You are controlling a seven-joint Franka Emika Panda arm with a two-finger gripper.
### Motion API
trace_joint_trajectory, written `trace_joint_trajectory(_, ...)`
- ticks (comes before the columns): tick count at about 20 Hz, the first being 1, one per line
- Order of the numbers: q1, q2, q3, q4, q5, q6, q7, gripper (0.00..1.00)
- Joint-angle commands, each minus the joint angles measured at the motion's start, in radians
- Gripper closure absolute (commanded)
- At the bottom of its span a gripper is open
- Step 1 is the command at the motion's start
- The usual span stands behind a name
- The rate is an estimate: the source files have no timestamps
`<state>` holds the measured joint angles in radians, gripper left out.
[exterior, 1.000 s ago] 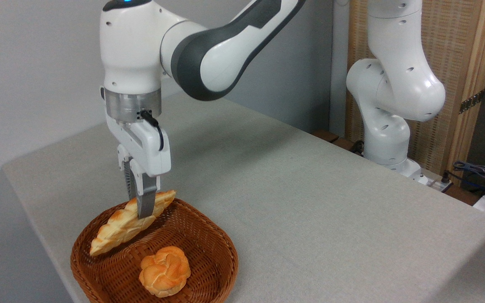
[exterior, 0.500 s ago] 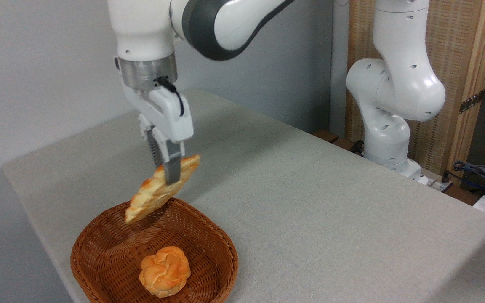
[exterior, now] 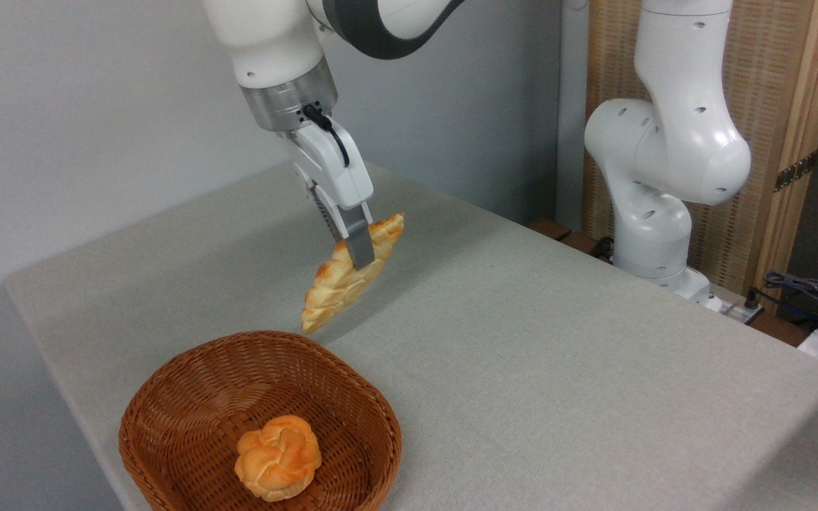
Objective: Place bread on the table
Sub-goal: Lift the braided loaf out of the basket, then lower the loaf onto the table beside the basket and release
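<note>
Transfer step, mid-carry. Your tool point(exterior: 356, 250) is clenched on the bread point(exterior: 349, 275), its jaws pinching the loaf a little above the middle, nearer the upper pointed end. The loaf hangs tilted, upper tip toward the right, lower tip toward the basket point(exterior: 199, 369). It touches nothing but the tool: it is clear of the basket rim, above it and beyond its far right side, over bare cloth of the desk point(exterior: 522, 341). A faint shadow lies on the cloth just under the lower tip, so you may judge the loaf to be lifted but not high.

The basket holds only the round bun point(exterior: 278, 456), near its front; leave it there.

Judged from this view, the pick-up is done and the set-down is not yet done. The next move calls for a descent onto open cloth beyond the basket, well apart from its rim, so that the loaf does not come to rest against the wicker or tip back inside. Because the loaf hangs slanted, expect the lower tip to meet the desk first; lower gently so the loaf can lay itself flat, and release only once it is resting on the cloth. Then raise the tool straight up, clear of the loaf.

The desk beyond and to the right of the basket looks free of other things, so you have ample room.
</note>
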<state>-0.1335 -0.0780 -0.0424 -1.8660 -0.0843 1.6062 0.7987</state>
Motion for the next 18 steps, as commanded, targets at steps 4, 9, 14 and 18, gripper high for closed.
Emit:
trace_joint_trajectory(4,-0.008,0.017,-0.002,-0.021,-0.014,-0.017,0.033,0.00)
trace_joint_trajectory(9,-0.009,0.026,-0.002,-0.021,-0.014,-0.008,0.033,0.00)
trace_joint_trajectory(14,-0.009,0.023,-0.002,-0.019,-0.006,0.079,0.031,0.00)
trace_joint_trajectory(18,0.000,0.018,0.010,-0.010,-0.002,0.231,0.016,0.00)
